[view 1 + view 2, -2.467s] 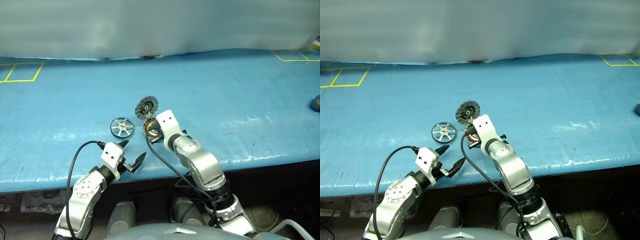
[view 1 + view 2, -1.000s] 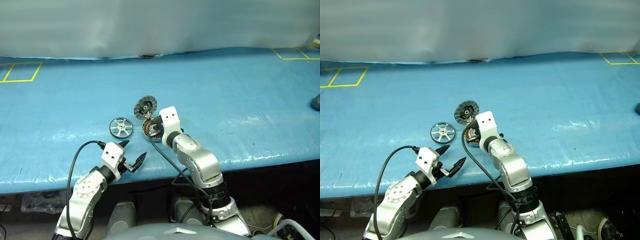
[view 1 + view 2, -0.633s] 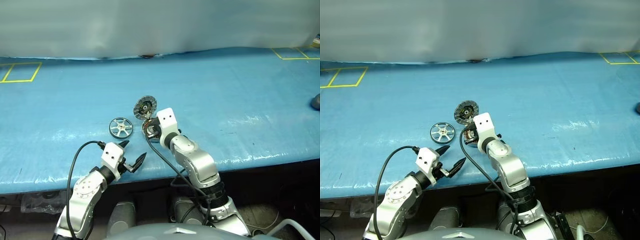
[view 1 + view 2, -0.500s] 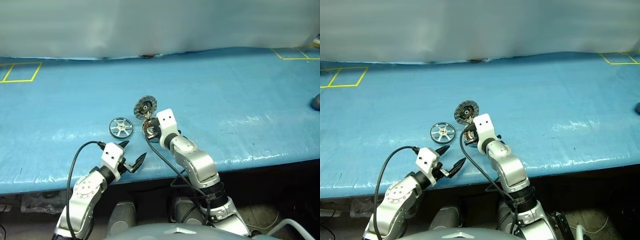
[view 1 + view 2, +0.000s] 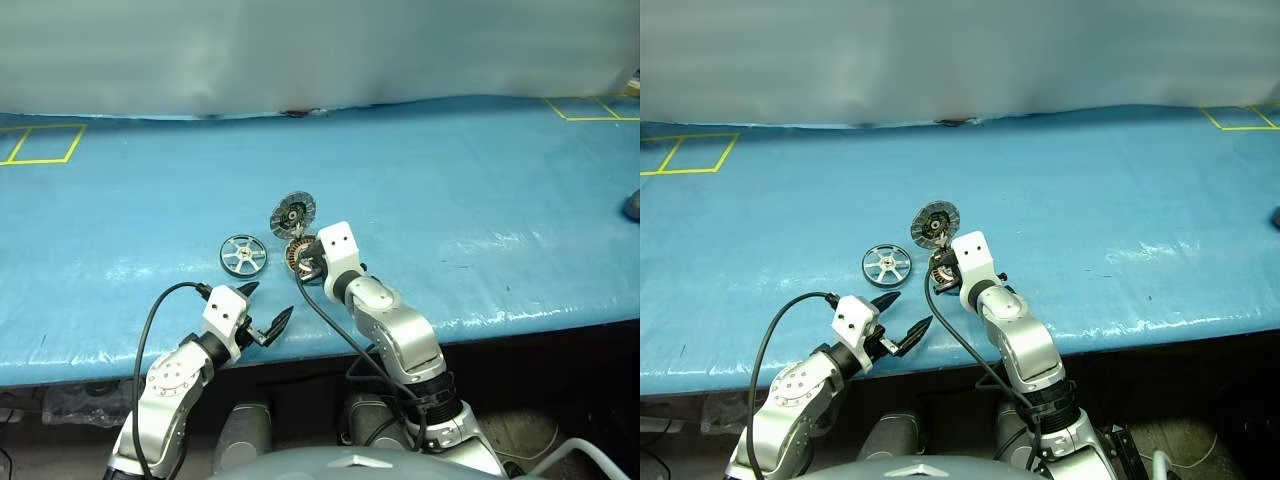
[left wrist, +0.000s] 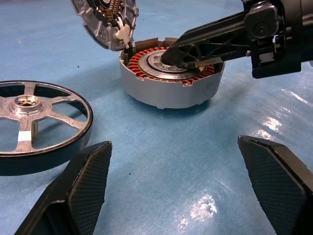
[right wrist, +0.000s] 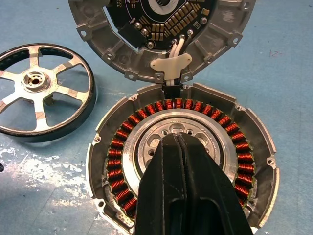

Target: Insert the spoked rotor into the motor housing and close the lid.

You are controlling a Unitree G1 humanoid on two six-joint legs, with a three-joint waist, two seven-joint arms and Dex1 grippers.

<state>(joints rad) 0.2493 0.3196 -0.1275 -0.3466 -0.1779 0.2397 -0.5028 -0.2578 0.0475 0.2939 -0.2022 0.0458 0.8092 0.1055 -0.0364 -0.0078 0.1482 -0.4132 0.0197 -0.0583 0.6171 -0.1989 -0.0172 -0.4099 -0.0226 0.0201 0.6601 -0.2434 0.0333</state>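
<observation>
Right now the right end effector [image 7: 182, 147] is shut tight on nothing, its tips resting on the silver middle of the motor housing [image 6: 168, 78], as if to hold the cup in place. The lid [image 7: 161, 34] stands open just past those tips. The spoked rotor [image 6: 34, 122] lies flat on the blue desk [image 5: 480, 190], just ahead of the left end effector [image 5: 262, 308], which is wide open and empty. So the wheel is not in yet. Next, the left one likely needs to reach forward and pinch the rim.
</observation>
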